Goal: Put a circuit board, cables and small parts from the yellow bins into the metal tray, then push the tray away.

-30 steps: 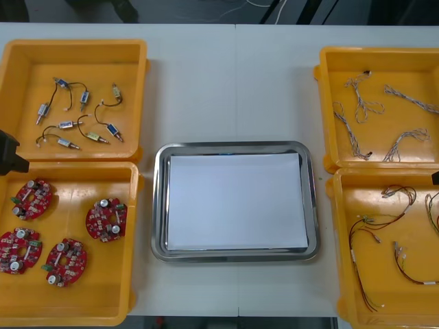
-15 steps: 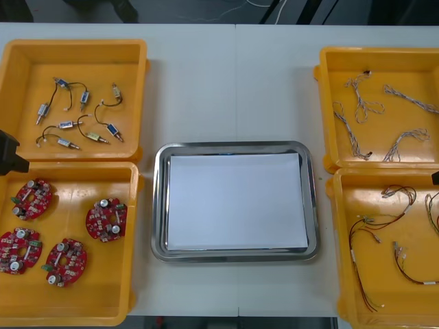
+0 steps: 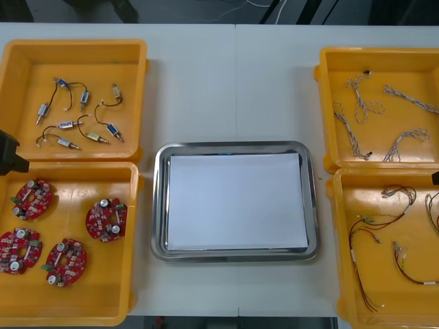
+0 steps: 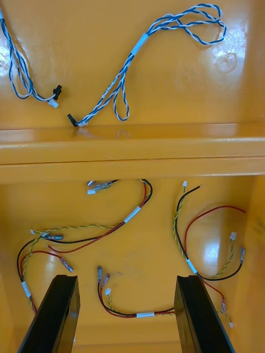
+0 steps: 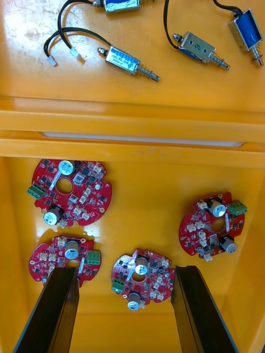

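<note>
Nothing's in the tray [image 3: 159, 205] yet, it just sits mid-desk [image 3: 233, 82] with its white liner. My worry is the left hand [image 5: 124, 271]. It hangs wide open, holding nothing, over the circuit boards [image 5: 83, 193] in the bin [image 3: 103, 295] at the tray's 8 o'clock. Two boards lie nearly touching by its fingers, so a drop could nudge both. The right hand [image 4: 126, 278], equally open and empty, points down at the looped red and yellow cables [image 4: 131, 215] at 4 o'clock, and grabbing one might drag up a neighbour.
</note>
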You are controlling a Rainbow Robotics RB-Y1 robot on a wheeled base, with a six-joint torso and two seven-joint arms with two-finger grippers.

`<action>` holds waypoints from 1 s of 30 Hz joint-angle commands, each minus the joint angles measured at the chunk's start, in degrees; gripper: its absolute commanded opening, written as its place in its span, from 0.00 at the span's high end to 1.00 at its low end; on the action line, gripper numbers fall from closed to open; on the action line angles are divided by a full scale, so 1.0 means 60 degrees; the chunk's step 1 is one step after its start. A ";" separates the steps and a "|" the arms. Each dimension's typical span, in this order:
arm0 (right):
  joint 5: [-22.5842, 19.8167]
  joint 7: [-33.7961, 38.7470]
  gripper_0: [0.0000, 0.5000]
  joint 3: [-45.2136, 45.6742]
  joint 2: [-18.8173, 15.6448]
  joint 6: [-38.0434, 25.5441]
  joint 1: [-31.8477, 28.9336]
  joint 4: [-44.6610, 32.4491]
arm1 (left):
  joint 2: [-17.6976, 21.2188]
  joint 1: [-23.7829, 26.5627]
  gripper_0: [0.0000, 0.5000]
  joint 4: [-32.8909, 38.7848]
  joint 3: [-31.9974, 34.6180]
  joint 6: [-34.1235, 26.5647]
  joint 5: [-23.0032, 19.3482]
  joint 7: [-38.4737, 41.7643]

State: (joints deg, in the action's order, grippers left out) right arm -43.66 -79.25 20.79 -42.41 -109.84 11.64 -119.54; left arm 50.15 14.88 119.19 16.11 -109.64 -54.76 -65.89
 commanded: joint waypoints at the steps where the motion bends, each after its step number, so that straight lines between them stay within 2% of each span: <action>1: -0.0063 0.0494 0.00 0.0359 0.0110 -0.0027 -0.0095 -0.0277 | 0.0445 -0.0180 0.00 0.0248 0.0288 -0.0060 -0.0043 -0.0708; 30: -0.0063 0.0494 0.00 0.0359 0.0110 -0.0027 -0.0095 -0.0277 | 0.0445 -0.0180 0.00 0.0248 0.0288 -0.0060 -0.0043 -0.0708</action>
State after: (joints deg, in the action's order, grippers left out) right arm -43.66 -79.25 20.79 -42.41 -109.84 11.64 -119.54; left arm 50.15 14.88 119.19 16.11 -109.64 -54.76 -65.89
